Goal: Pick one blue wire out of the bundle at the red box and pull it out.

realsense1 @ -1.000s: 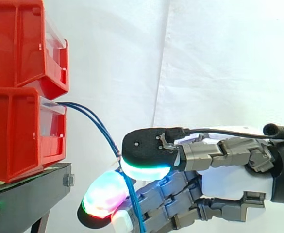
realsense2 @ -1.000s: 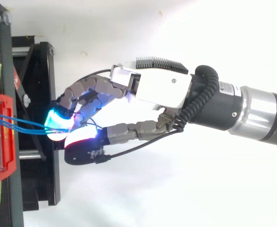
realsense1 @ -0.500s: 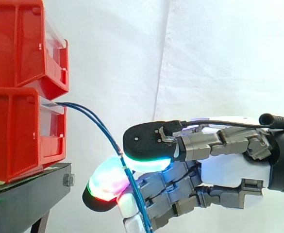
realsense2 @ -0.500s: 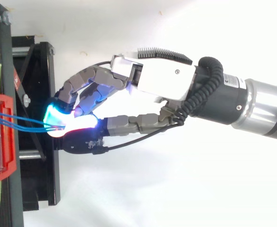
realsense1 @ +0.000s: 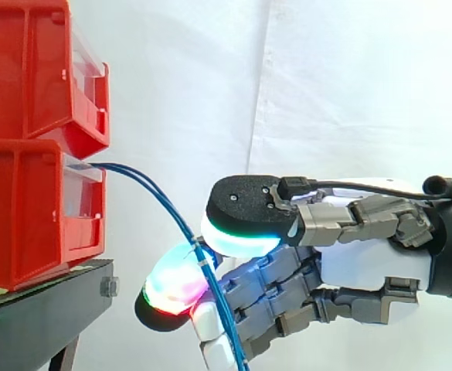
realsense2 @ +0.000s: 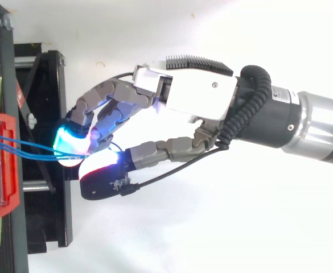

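Note:
Two thin blue wires (realsense1: 152, 193) leave the clear front of the lower red box (realsense1: 32, 209) and slope down to the right. In the top view the blue wires (realsense2: 29, 149) run from the red box (realsense2: 1, 165) to the glowing pads. My hand (realsense1: 365, 263) comes in from the right, level with the stand's top. Its thumb lies above and its curled fingers below, and the wires pass between the thumb pad and a fingertip (realsense1: 171, 286). Below the pinch the wires hang down across the lower fingers. I cannot tell whether one wire or both are caught.
A second red box (realsense1: 32, 69) is stacked on the lower one. Both rest on a black stand (realsense1: 48, 297) with a bolt at its corner. A white curtain hangs behind. In the top view the stand's black frame (realsense2: 46, 114) lies under the fingertips.
The hand has shifted slightly right and up. The thumb sits a little higher and further right than before, and the wires bend a bit more toward the hand.

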